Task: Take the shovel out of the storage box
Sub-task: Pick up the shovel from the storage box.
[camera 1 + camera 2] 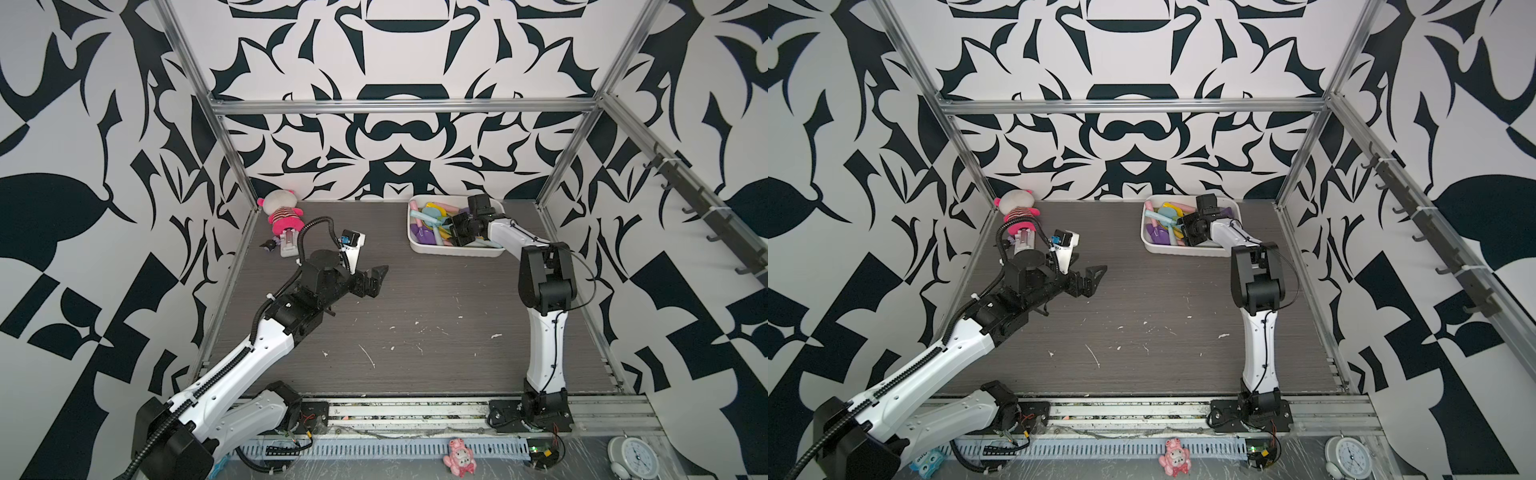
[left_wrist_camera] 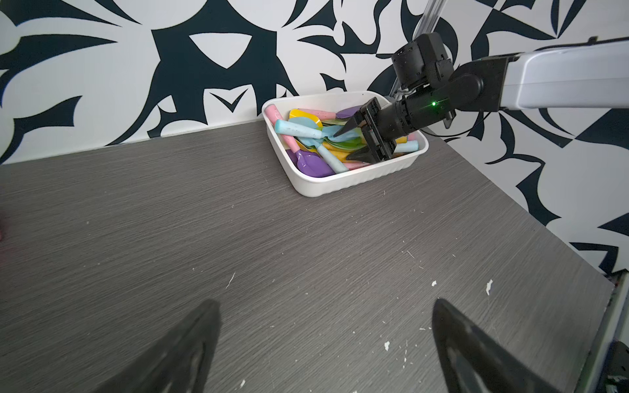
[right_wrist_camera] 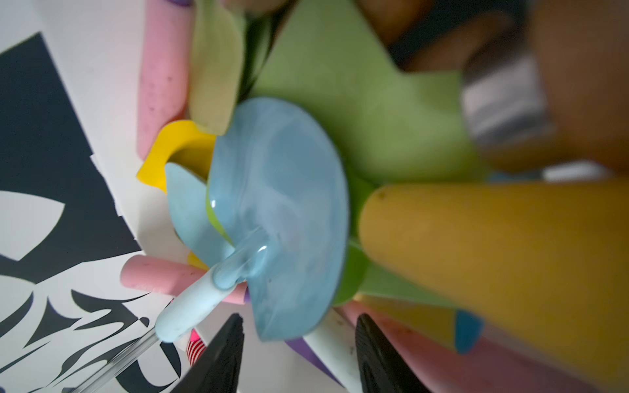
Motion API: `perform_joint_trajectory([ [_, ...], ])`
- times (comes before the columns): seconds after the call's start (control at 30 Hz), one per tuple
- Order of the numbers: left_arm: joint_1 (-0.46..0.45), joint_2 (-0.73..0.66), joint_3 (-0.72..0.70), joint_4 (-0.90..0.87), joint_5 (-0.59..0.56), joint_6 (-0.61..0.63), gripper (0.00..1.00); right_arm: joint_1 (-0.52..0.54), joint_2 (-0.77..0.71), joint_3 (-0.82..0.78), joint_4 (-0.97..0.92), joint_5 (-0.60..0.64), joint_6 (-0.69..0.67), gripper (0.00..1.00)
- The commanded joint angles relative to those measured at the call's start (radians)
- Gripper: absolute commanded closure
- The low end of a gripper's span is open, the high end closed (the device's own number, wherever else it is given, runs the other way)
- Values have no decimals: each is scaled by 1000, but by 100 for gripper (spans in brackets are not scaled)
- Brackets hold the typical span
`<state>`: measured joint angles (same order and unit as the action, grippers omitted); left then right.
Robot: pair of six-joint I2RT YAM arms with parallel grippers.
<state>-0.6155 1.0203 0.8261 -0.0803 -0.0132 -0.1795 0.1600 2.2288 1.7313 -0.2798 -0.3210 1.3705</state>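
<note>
The light blue shovel (image 3: 279,217) lies inside the storage box (image 1: 436,249), upper right of centre in both top views: not yet extracted. My right tool (image 3: 300,320) straddles its blade, jaws spread, no grip evident. My left tool (image 2: 325,303) hangs spread above the surface (image 2: 204,221). Remaining: pinch, lift, withdraw.

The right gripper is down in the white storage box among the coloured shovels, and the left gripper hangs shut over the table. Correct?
No: the left gripper hangs open, its jaws wide apart in the left wrist view. The right gripper is indeed in the storage box among the shovels.
</note>
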Motion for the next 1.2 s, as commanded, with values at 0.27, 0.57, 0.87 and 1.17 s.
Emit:
perform_joint_trajectory([
  [0.27, -1, -8, 24, 19, -54, 29, 1, 10, -4, -4, 77, 119, 123, 47],
  [0.57, -2, -3, 30, 21, -71, 44, 1, 20, -7, -3, 61, 165, 130, 73],
  [0.87, -1, 15, 41, 33, -64, 54, 1, 25, -93, -70, 66, 187, 92, 94],
  [1.17, -1, 87, 82, 56, -35, 44, 1, 25, -190, -139, 84, 169, 40, 100],
])
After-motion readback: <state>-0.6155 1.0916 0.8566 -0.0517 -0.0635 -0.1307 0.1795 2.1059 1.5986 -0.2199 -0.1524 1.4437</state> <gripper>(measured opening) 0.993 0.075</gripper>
